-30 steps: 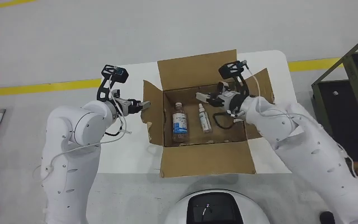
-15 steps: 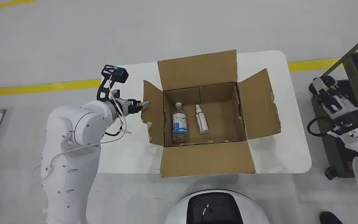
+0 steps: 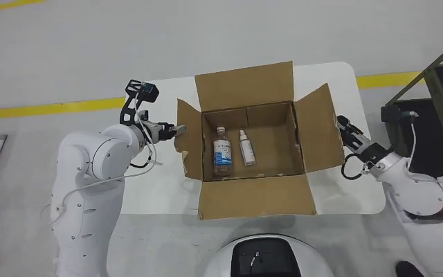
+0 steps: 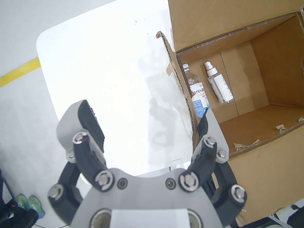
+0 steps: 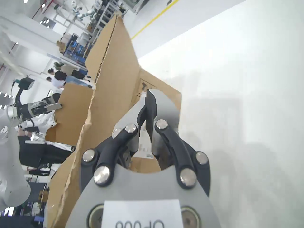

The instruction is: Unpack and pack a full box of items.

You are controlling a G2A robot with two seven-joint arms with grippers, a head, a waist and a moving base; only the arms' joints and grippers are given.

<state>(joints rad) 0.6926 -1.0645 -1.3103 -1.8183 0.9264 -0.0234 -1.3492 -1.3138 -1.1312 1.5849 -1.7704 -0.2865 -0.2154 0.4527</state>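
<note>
We see the labelled bottle (image 3: 222, 154) and spray bottle (image 3: 246, 147) (2 items) lying in the box (image 3: 243, 86), caps toward its far wall, nearer the open left jaws than the closed right jaws, both outside it.

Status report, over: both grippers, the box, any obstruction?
Left gripper open, at left flap of box. Right gripper shut, empty, outside right flap. Bottle and spray bottle lying inside. No obstruction seen.

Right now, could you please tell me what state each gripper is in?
Left gripper: jaws open, gripping nothing.
Right gripper: jaws shut, nothing between them.
</note>
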